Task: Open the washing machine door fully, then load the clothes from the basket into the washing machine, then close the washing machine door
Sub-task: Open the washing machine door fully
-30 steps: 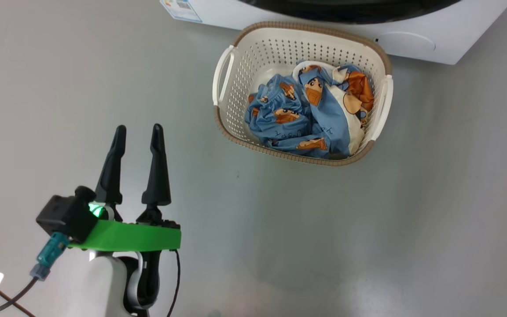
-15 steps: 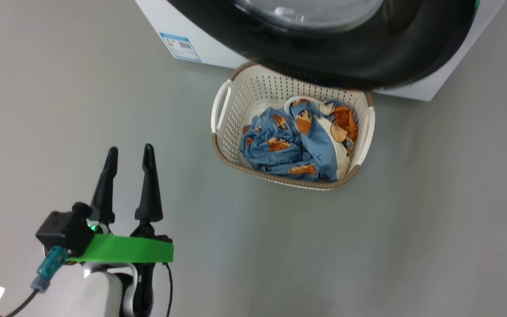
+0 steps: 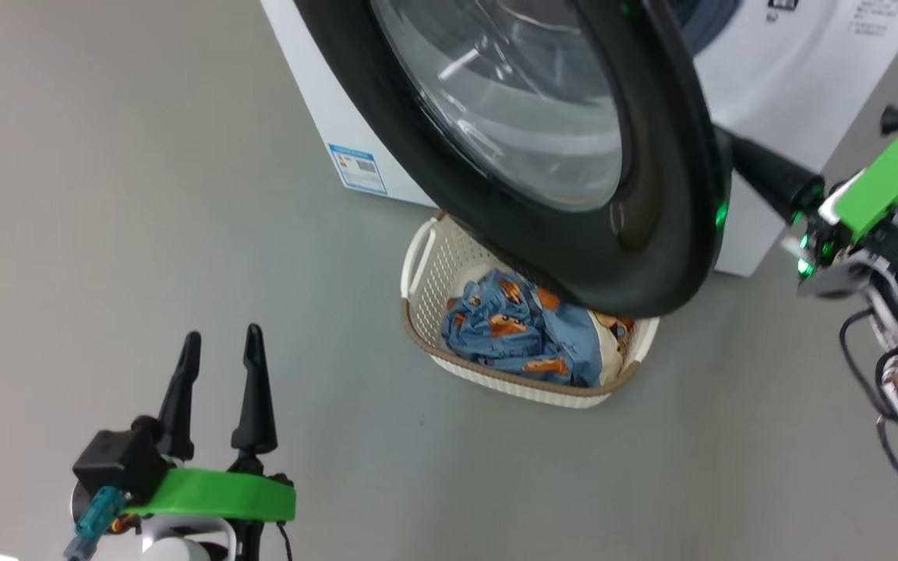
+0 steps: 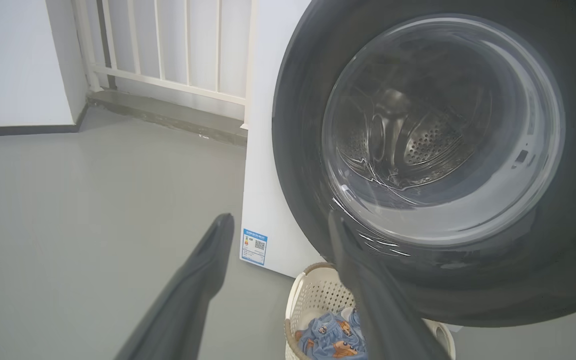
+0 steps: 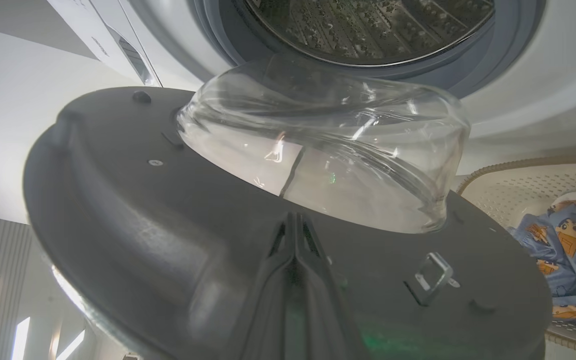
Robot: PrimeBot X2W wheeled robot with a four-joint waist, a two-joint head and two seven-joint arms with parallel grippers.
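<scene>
The washing machine (image 3: pixel 776 86) is a white box at the top of the head view. Its glossy black washing machine door (image 3: pixel 675 195) stands partly open and hangs over the far part of the basket (image 3: pixel 433 265). The clothes (image 3: pixel 519 339), light blue with orange-brown bears, lie in the basket. My right gripper (image 3: pixel 737 152) reaches behind the door's free edge. In the right wrist view this right gripper (image 5: pixel 295 216) is shut, its tips against the door's dark inner face below the glass bowl (image 5: pixel 318 145). My left gripper (image 3: pixel 222 333) is open and empty over the floor, left of the basket.
A blue label sticker (image 3: pixel 358 167) marks the machine's lower left corner. The steel drum (image 5: pixel 368 25) shows behind the door. A metal latch (image 5: pixel 433 280) sticks out of the door's inner face. A white railing (image 4: pixel 168 50) and a wall stand left of the machine, with grey floor around.
The head camera has tilted up, so the whole picture shifted. The door now covers the basket's far part, and the right gripper has come into view at its edge. The left gripper stays open.
</scene>
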